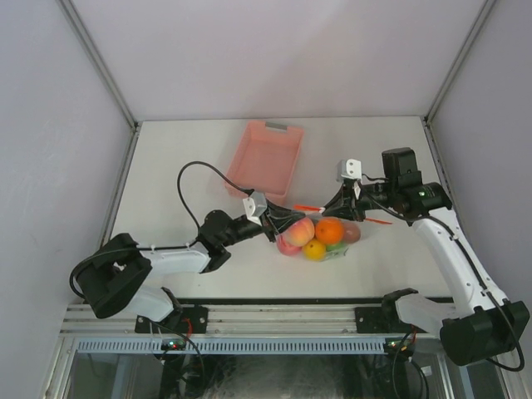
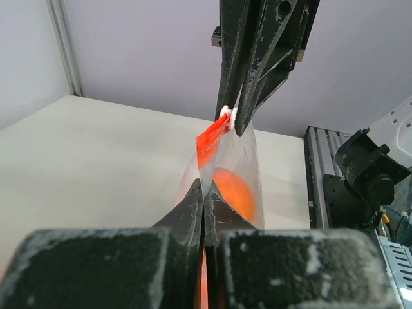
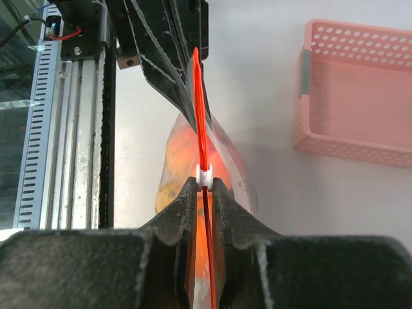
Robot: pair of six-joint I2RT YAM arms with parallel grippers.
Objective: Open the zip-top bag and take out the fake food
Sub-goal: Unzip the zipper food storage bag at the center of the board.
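The zip-top bag (image 1: 322, 241) hangs between both grippers just above the table, its fake food (image 1: 329, 229) bunched at the bottom: orange, peach, yellow and green pieces. My left gripper (image 1: 274, 223) is shut on the clear plastic at the bag's left end, and its fingertips (image 2: 194, 201) pinch the film. My right gripper (image 1: 347, 202) is shut on the white zipper slider (image 3: 205, 172), with the red-orange zipper strip (image 3: 199, 116) running taut from it toward the left gripper. An orange fruit (image 2: 235, 193) glows through the plastic.
A pink slotted basket (image 1: 266, 158) sits behind the bag toward the back of the table, also in the right wrist view as the basket (image 3: 360, 103). The aluminium rail (image 1: 274, 316) runs along the near edge.
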